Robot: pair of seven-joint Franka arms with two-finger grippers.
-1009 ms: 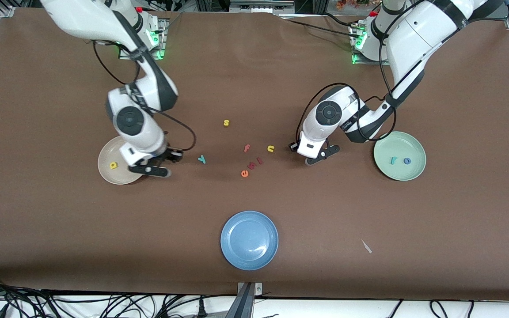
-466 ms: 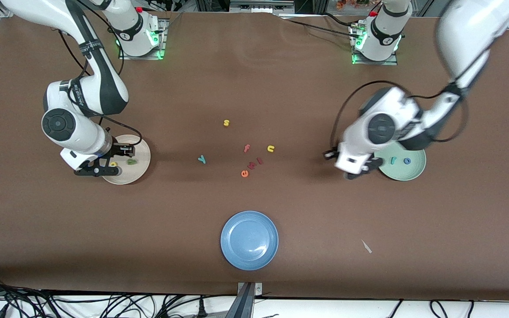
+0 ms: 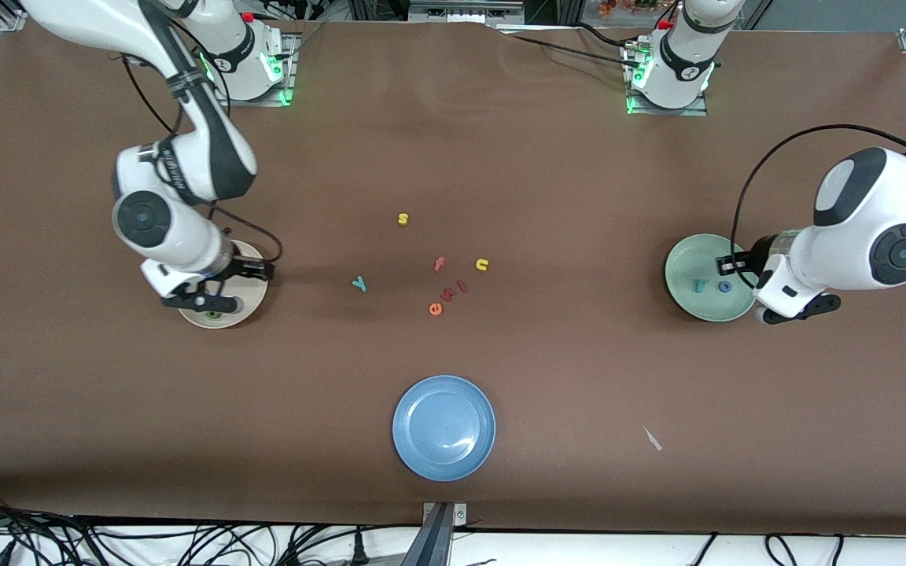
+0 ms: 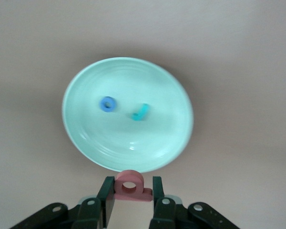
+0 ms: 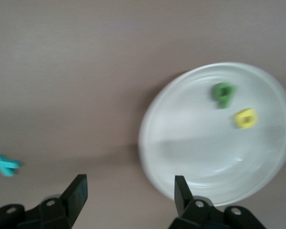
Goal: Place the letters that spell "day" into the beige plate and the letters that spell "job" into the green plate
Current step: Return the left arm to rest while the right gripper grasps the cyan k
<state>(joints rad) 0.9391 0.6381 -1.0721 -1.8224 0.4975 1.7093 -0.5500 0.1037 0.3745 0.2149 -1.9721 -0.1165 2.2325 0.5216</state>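
Observation:
My left gripper (image 4: 131, 181) is shut on the pinkish-red b (image 4: 129, 186). It hangs just off the rim of the green plate (image 4: 86, 136), at the left arm's end of the table (image 3: 795, 308). In that plate (image 3: 697, 255) lie the blue o (image 4: 107, 103) and the teal j (image 4: 140, 112). My right gripper (image 5: 128, 191) is open and holds nothing, over the edge of the beige plate (image 5: 190, 152). The green a (image 5: 223, 94) and yellow d (image 5: 245, 118) lie in that plate (image 3: 254, 292). The teal y (image 3: 359, 284) lies on the table between the beige plate and the loose letters.
Near the table's middle lie a yellow s (image 3: 403, 218), pink f (image 3: 439, 264), yellow u (image 3: 482, 265), orange e (image 3: 436, 309) and small red letters (image 3: 454, 290). A blue plate (image 3: 443, 427) sits nearest the front camera. A paper scrap (image 3: 652, 439) lies toward the left arm's end.
My right gripper has opened and the green a now lies in the beige plate. The left arm has swung from the table's middle to the green plate's edge, carrying the b.

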